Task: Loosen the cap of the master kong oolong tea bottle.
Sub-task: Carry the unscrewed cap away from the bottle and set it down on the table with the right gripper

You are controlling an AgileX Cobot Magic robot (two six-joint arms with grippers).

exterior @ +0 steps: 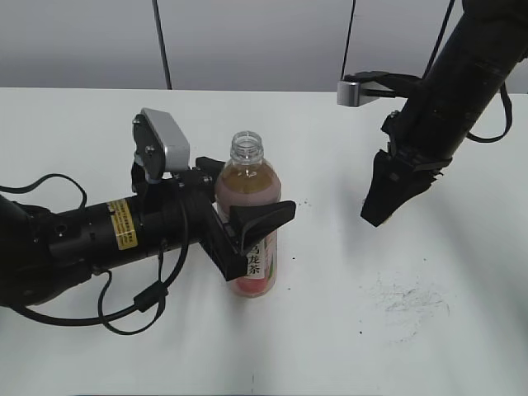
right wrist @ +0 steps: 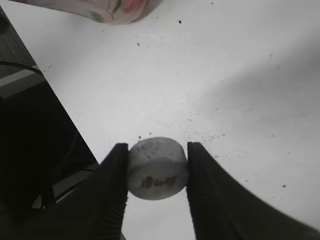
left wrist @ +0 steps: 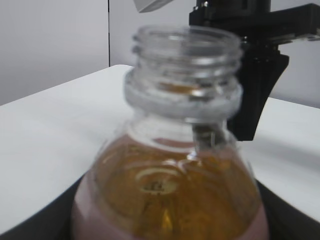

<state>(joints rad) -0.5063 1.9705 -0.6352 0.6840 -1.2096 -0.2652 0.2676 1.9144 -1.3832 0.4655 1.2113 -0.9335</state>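
The master kong oolong tea bottle [exterior: 250, 219] stands upright mid-table with amber tea, a pink-and-white label and a bare, open threaded neck [left wrist: 186, 60]. My left gripper [exterior: 247, 227] is shut on the bottle's body from the left. My right gripper [exterior: 378, 210] hangs above the table to the right of the bottle, apart from it. It is shut on the small white-grey cap [right wrist: 156, 168], held between both fingers, with a faint mark on its face. The bottle's base shows at the top of the right wrist view [right wrist: 110, 10].
The white table [exterior: 371, 330] has a patch of dark scuff marks [exterior: 408, 301] at front right. A black cable [exterior: 124, 305] loops under the left arm. A grey wall stands behind the table's far edge.
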